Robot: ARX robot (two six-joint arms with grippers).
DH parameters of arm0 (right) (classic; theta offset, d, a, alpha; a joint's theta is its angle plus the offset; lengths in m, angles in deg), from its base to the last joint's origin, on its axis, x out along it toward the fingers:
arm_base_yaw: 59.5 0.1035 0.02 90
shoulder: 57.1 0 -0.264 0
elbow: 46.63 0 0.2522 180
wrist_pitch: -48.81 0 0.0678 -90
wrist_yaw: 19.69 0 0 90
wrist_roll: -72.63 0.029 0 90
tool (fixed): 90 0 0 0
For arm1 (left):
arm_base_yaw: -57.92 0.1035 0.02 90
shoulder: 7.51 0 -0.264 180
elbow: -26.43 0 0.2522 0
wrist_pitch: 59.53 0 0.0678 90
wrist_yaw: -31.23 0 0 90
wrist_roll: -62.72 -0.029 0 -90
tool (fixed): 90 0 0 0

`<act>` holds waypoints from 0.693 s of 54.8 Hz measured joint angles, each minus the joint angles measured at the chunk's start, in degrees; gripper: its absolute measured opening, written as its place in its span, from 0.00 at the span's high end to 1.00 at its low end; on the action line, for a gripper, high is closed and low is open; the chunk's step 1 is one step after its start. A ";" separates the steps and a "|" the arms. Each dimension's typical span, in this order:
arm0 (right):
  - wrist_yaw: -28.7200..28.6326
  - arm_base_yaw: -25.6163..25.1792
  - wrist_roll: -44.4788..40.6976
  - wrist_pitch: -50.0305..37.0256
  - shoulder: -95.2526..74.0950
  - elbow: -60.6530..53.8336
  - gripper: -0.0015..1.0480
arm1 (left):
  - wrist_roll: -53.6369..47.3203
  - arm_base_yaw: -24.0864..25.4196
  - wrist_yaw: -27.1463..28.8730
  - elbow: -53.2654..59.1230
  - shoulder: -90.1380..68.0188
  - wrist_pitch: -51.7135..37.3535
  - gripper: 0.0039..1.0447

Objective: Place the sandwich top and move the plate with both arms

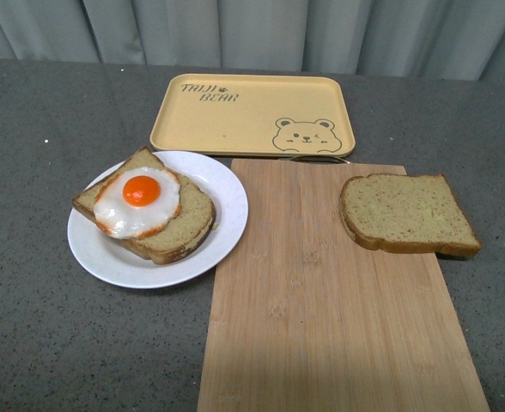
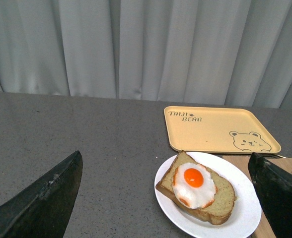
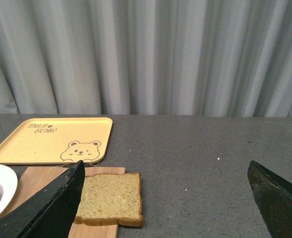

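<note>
Tan sandwich top (image 3: 110,197) on board (image 1: 321,300), ahead of wide-spread right jaws; left jaws spread too.

Right wrist view crops the plate (image 3: 7,184) — front, the board (image 1: 321,326).

Grey pleated curtain (image 1: 235,30) backs a speckled grey tabletop (image 1: 46,343).
</note>
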 joint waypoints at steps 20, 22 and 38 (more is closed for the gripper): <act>0.00 0.00 0.00 0.00 0.00 0.00 0.09 | 0.00 0.00 0.00 0.00 -0.02 0.00 0.06; 0.00 0.00 0.00 0.00 0.00 0.00 0.09 | 0.00 0.00 0.00 0.00 0.00 0.00 0.06; 0.00 0.00 0.00 0.00 0.00 0.00 0.09 | 0.00 0.00 0.00 0.00 0.00 0.00 0.06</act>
